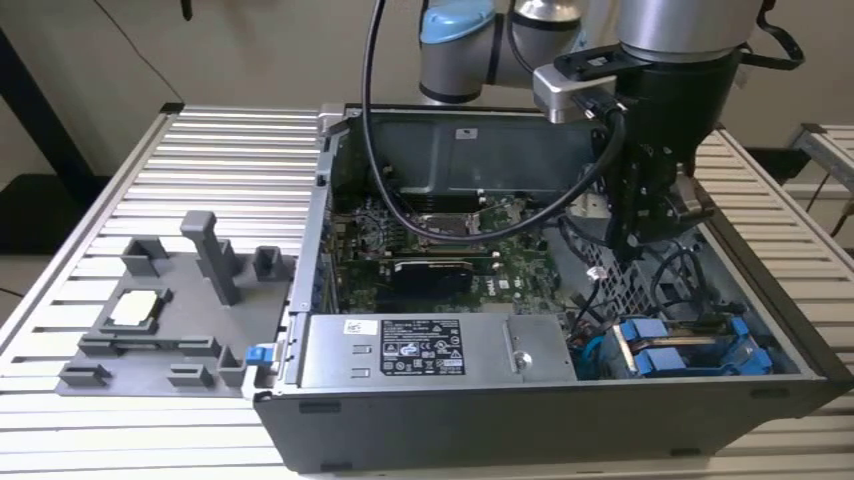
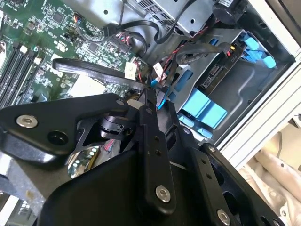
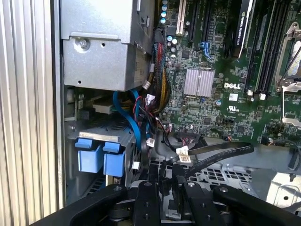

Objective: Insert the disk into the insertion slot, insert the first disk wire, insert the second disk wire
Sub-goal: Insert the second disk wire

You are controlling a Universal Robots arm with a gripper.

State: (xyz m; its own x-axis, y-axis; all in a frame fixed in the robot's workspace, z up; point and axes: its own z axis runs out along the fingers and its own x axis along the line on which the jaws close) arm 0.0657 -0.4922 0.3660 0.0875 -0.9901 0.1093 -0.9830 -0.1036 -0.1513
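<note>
Exterior view: gripper (image 1: 630, 250) at open case (image 1: 534, 425) on slatted table (image 1: 227, 150)

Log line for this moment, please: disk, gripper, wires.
disk in insertion slot, blue tabs showing | gripper about level with case's top rim, beside the slot, among loose wires | wire hookup: cannot tell

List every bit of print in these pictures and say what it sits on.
Power-supply label, exterior view: dense print, too small to read.
Small white sticker beside it: too small to read.
Motherboard, first wrist view: a white brand logo by the heatsink; the other board markings are too small to read.
White wire tags: blurred, unreadable.
</note>
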